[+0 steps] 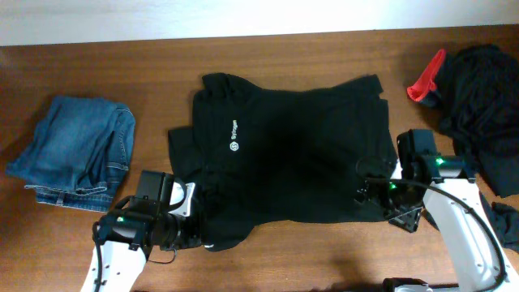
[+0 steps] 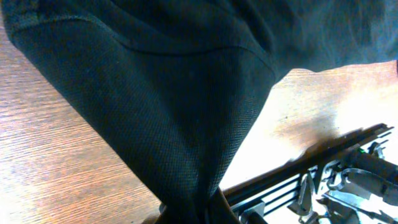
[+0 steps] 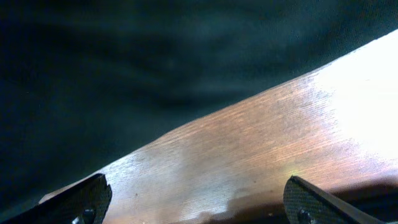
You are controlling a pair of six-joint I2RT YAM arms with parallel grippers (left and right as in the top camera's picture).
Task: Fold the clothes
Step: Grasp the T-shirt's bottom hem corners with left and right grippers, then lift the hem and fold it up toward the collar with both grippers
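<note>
The black short-sleeved shirt (image 1: 292, 154) with a small white chest logo (image 1: 233, 148) lies spread across the middle of the table. My left gripper (image 1: 201, 237) is at the shirt's near left corner, shut on a bunch of its fabric. In the left wrist view the cloth (image 2: 174, 106) narrows into a pinch at the left gripper (image 2: 199, 214). My right gripper (image 1: 366, 193) sits at the shirt's near right edge. In the right wrist view the right gripper (image 3: 199, 205) stands open over bare wood, with the shirt's hem (image 3: 124, 93) just beyond its fingertips (image 3: 84, 200).
Folded blue jeans (image 1: 77, 150) lie at the far left. A heap of dark garments (image 1: 482, 97) with a red piece (image 1: 426, 81) sits at the back right. Another dark scrap (image 1: 507, 221) lies by the right edge. The table's far edge (image 1: 243, 36) runs along the top.
</note>
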